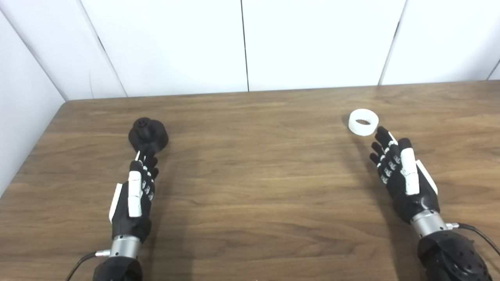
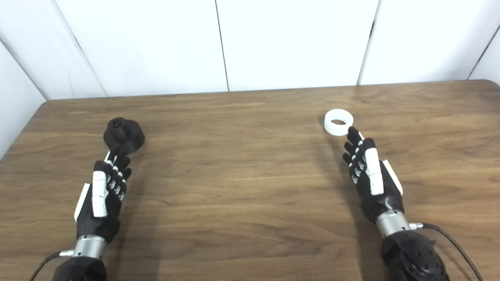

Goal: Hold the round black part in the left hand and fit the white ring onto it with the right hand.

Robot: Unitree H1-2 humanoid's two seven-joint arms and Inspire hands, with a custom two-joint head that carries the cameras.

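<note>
A brown wood-grain counter [image 1: 250, 187] fills the view, backed by white wall panels [image 1: 312, 43] along its far edge and another white panel down the left side. The round black part [image 1: 148, 135] sits on the counter at the left, toward the far edge, with a small knob rising from its top. The left hand [image 1: 134, 195] lies just on the near side of it, fingers [image 1: 146, 162] stretched out straight and holding nothing; their tips reach the part's near rim, though actual contact cannot be made out. The white ring [image 1: 363, 122] lies flat on the right side of the counter, hole facing up. The right hand [image 1: 404, 177] is just below it, fingers [image 1: 384, 136] extended and slightly spread, empty, with the tips just beside the ring's near edge. A broad stretch of bare wood separates the two hands and the two parts, which are well apart. Thin black cables [image 1: 478, 234] trail from both wrists.
</note>
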